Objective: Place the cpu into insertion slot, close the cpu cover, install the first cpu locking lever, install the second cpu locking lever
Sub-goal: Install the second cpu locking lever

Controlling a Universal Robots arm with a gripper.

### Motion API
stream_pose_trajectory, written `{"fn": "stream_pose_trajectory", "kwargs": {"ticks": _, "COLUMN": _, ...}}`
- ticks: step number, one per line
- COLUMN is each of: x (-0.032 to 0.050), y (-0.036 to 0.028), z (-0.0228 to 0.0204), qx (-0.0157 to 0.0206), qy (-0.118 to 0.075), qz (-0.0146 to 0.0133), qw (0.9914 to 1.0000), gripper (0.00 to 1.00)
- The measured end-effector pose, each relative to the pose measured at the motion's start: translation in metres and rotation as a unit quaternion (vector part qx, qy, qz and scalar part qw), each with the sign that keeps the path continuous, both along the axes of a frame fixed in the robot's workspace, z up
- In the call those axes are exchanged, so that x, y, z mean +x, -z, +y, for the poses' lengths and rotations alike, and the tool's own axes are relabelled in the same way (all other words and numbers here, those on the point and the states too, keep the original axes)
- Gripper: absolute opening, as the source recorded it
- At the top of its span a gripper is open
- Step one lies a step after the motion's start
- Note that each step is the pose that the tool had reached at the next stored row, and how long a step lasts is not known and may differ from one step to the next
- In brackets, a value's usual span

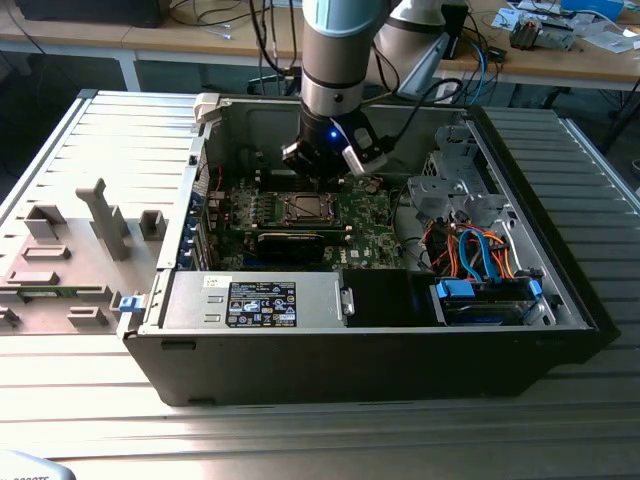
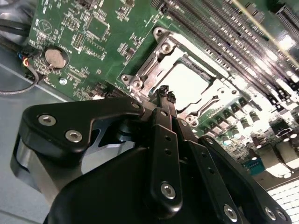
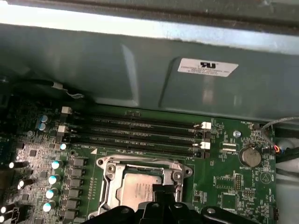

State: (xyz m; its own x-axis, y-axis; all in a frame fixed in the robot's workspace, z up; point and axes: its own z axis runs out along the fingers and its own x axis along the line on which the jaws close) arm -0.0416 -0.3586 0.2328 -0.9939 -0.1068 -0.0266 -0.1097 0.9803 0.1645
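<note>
1 white label (image 3: pixel 208 67) on the case wall (image 3: pixel 117 60), print unreadable.

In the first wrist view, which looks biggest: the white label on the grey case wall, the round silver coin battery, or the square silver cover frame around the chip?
Largest to smallest:
1. square silver cover frame
2. white label
3. round silver coin battery
The frame sits nearer the camera, which enlarges it.

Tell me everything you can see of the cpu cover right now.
The cpu cover is a square silver metal frame with an open window in its middle. It lies flat and closed on the socket on the green motherboard, with screws at its corners. Through the window the pale grey top of the cpu shows. In both wrist views the hand hangs at the cover's edge, fingertips together; whether it touches the frame cannot be told.
</note>
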Motion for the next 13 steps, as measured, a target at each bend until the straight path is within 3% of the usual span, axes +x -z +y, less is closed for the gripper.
{"fn": "stream_pose_trajectory", "kwargs": {"ticks": 2, "x": 0.0000, "y": 0.0002, "z": -0.0085, "qx": 0.0008, "qy": 0.000, "qz": 0.0000, "qw": 1.00000, "gripper": 0.11}}
{"fn": "stream_pose_trajectory", "kwargs": {"ticks": 4, "x": -0.0002, "y": 0.0006, "z": -0.0223, "qx": 0.0016, "qy": 0.000, "qz": 0.0000, "qw": 1.00000, "gripper": 0.11}}
{"fn": "stream_pose_trajectory", "kwargs": {"ticks": 6, "x": -0.0009, "y": 0.0010, "z": -0.0327, "qx": 0.0018, "qy": 0.000, "qz": 0.0000, "qw": 1.00000, "gripper": 0.11}}
{"fn": "stream_pose_trajectory", "kwargs": {"ticks": 13, "x": -0.0070, "y": 0.0016, "z": -0.0423, "qx": 0.0018, "qy": 0.000, "qz": 0.0000, "qw": 1.00000, "gripper": 0.11}}
